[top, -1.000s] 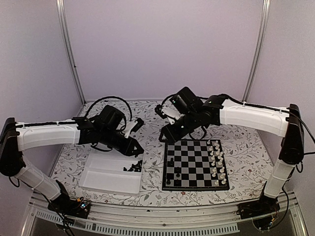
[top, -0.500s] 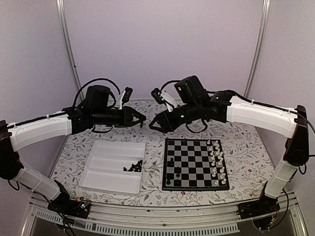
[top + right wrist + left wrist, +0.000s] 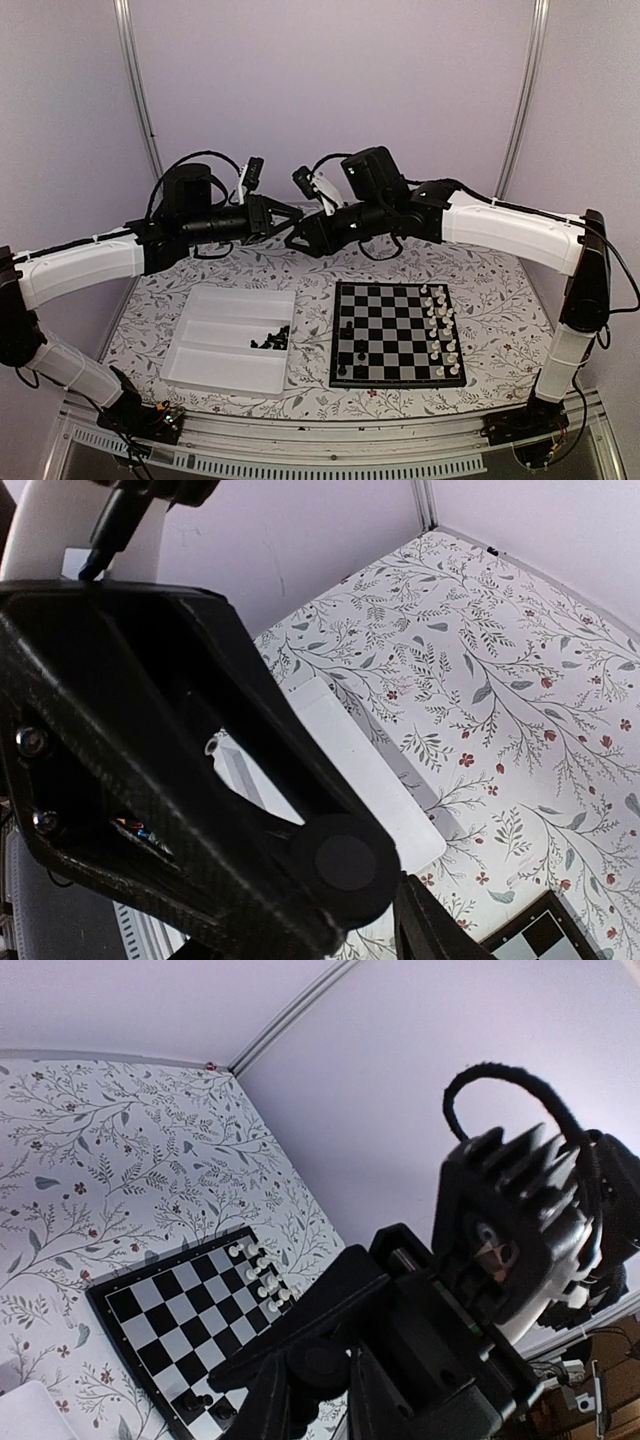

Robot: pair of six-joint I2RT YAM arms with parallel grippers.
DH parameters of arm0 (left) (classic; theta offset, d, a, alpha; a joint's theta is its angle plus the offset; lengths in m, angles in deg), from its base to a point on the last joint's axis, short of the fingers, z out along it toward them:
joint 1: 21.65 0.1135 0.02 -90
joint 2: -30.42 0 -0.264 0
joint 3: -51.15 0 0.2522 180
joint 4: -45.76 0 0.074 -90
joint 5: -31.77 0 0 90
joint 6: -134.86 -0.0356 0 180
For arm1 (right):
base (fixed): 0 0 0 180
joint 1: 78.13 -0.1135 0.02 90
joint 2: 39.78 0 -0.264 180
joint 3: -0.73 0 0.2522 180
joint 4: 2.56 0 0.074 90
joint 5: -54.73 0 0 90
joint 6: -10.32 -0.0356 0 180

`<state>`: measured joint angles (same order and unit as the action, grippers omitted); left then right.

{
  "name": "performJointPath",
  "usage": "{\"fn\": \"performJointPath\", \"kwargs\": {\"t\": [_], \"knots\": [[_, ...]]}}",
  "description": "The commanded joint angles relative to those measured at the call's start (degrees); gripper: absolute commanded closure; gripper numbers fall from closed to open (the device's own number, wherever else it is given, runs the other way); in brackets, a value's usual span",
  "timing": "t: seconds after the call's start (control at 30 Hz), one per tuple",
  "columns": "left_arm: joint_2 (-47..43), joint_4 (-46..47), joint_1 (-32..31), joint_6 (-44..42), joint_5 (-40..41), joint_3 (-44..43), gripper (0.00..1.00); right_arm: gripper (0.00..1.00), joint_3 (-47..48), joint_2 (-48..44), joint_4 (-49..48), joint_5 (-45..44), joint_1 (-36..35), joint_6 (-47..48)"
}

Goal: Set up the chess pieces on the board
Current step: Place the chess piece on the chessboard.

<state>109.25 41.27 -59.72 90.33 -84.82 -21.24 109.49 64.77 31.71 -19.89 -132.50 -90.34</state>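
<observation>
**Left gripper** [image 3: 291, 217]: held high above the table [image 3: 500, 290], pointing right toward the middle of the workspace. From overhead the fingers look close together. Its own wrist camera is partly filled by the other arm's black body. I cannot tell whether the fingers are pressed together or pinching something.

**Right gripper** [image 3: 299, 238]: also raised, pointing left. Its tips are just beside, and slightly lower than, the left gripper's tips. I cannot tell whether the two touch. In the right wrist view its fingers [image 3: 345, 865] stand apart, with the flowered cloth showing through the gap. The left gripper's black fingertips are visible between them.

**Black pieces** [image 3: 272, 340]: the main cluster lies loose against the right edge of the tray [image 3: 215, 350]. A few more stand scattered on the left columns of the board, toward its near side.

**Board** [image 3: 392, 318]: flat on the table, just right of the tray and nearer the arm bases than the two grippers. The middle squares are bare.

**White pieces** [image 3: 440, 330]: lined up in two columns along the board's right side. The left wrist view shows the same layout, with white at one edge and a few black at the opposite edge.

**Tray**: white, shallow and rectangular, with ridges running lengthwise. It sits left of the board without touching it.
</observation>
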Motion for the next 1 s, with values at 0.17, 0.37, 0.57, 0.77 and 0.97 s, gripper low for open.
{"fn": "performJointPath", "kwargs": {"t": [0.17, 0.37, 0.57, 0.77, 0.97], "knots": [[-1.19, 4.13, 0.71, 2.75, -2.12, 1.68, 0.94, 0.71, -1.66, -2.64, -4.93, -5.05, -0.21, -0.97], [-0.38, 3.03, 0.71, 2.93, -3.21, 1.01, 0.91, 0.94, -2.07, -2.93, -5.22, -4.94, -0.28, -0.45], [-1.76, -12.23, 1.26, -8.95, -2.91, -4.05, 0.70, 0.98, -4.42, -5.84, -1.38, -2.40, -0.08, 0.88], [-6.44, -36.34, 1.21, -34.29, 5.51, -10.98, 0.64, 0.98, -9.24, -11.05, 8.23, 4.17, 0.13, 4.50], [-13.20, -40.50, -8.16, -53.26, 13.36, -7.56, 0.01, 0.97, -10.56, -11.73, 16.59, 13.10, 0.14, 6.01]]}}
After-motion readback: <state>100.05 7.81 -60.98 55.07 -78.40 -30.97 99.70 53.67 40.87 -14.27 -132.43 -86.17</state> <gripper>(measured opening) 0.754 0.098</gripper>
